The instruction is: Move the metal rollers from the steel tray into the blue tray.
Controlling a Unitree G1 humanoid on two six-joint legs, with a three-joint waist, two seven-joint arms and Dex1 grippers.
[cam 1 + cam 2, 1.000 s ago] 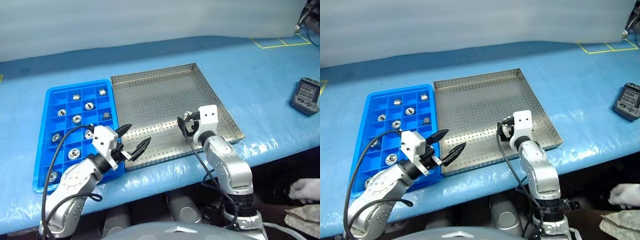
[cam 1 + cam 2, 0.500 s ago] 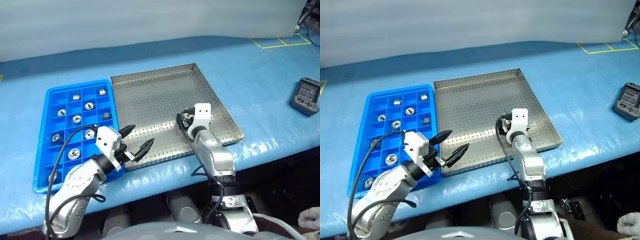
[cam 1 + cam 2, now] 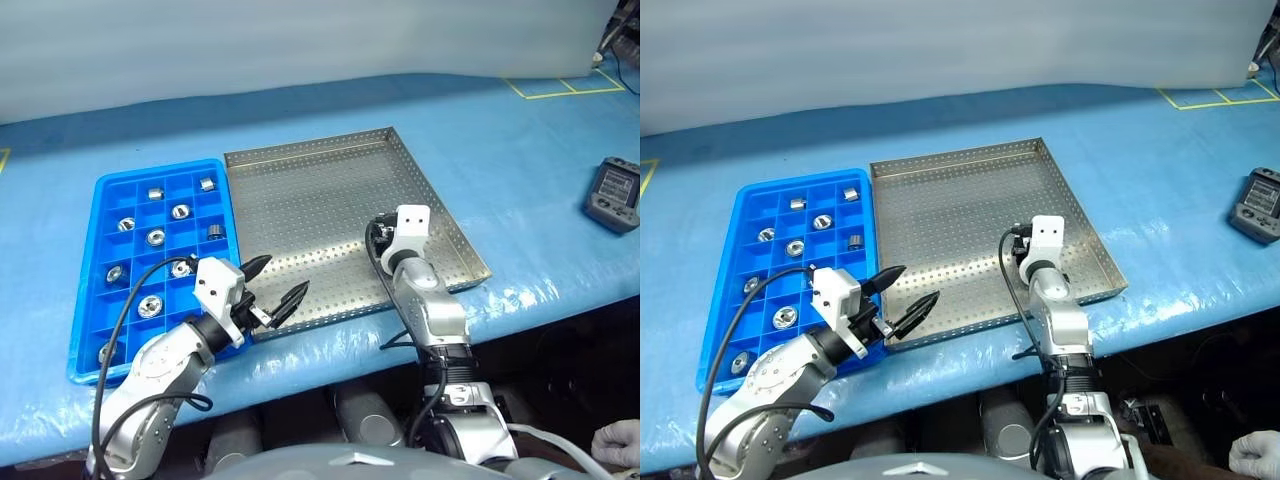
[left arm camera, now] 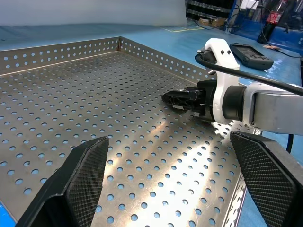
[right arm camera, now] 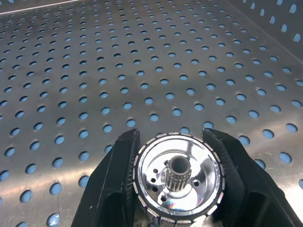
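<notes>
Right end effector (image 5: 176, 189) is clamped on a shiny silver ring-like metal roller (image 5: 177, 183) near the perforated steel tray's (image 3: 300, 200) right edge, the left end effector (image 3: 277, 285) gapes empty, and ten rollers already sit in the blue compartmented plastic tray (image 3: 105, 215), so this looks like the last.

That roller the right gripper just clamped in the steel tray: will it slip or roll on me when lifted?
The roller looks like polished solid metal, so probably rigid, heavyish and slick. The right gripper pinches its round rim from both sides, so it might twist. Set down on edge, it would likely roll.
</notes>
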